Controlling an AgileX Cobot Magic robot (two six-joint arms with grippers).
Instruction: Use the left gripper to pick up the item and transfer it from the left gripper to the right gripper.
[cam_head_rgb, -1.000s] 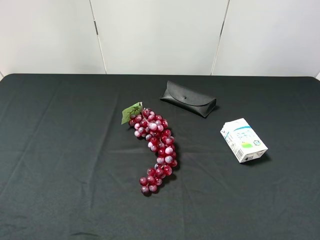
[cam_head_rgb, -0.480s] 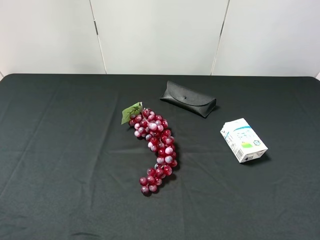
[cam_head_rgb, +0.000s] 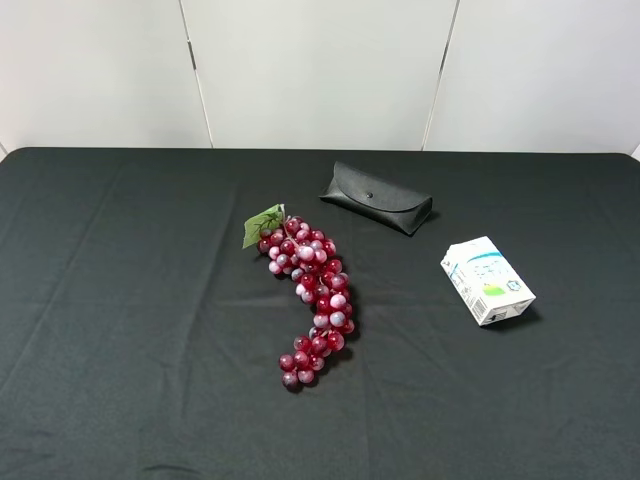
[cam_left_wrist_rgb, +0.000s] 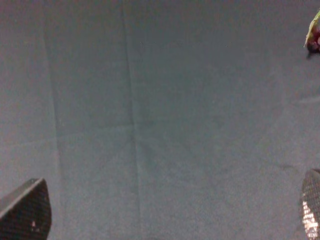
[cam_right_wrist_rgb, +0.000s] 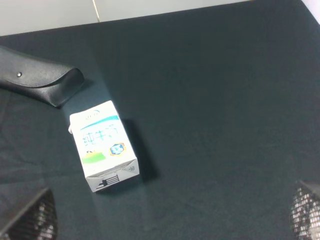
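The item, a small white carton with blue print and a green patch, lies on its side on the right part of the black table. It also shows in the right wrist view as the item, ahead of my right gripper, which is open with nothing between its far-apart fingertips. My left gripper is open too, above bare cloth, and the item is out of its view. Neither arm appears in the exterior high view.
A bunch of red grapes with a green leaf lies mid-table; its leaf end shows at the edge of the left wrist view. A black flap case sits behind, close to the item. White wall panels back the table.
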